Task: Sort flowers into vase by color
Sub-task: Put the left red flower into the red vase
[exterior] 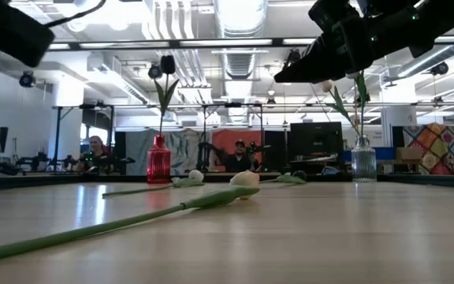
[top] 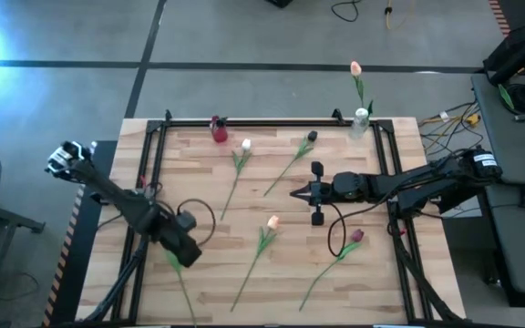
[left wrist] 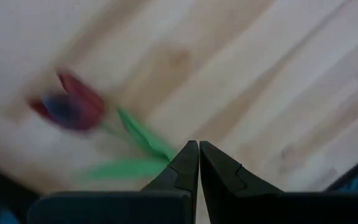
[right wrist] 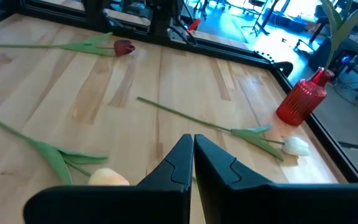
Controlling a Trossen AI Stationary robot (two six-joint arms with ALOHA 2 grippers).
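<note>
No brand, label or writing can be read on anything on the table.

At the near left, the left gripper [top: 188, 259] hangs over the wooden table [top: 199, 282] with its fingers pressed together and nothing between them; a red tulip [left wrist: 72, 107] with green leaves lies on the boards just beyond its tips. Toward the near right lies a maroon tulip [top: 356, 237], its stem running toward the near edge. Near the middle lies a peach tulip [top: 272, 221].

The right gripper [top: 296, 192] hovers over the middle of the table, its fingers likewise closed and holding nothing. Beyond it lie a white tulip [top: 246, 144] and a blackish tulip [top: 312, 137], stems angled toward the near side.

Along the far edge stand two vases. The red ribbed glass vase [top: 219, 130], at the left, holds one dark tulip [exterior: 168, 65] upright. The clear glass vase [top: 361, 119], at the right, holds one pale peach tulip [top: 355, 68].
</note>
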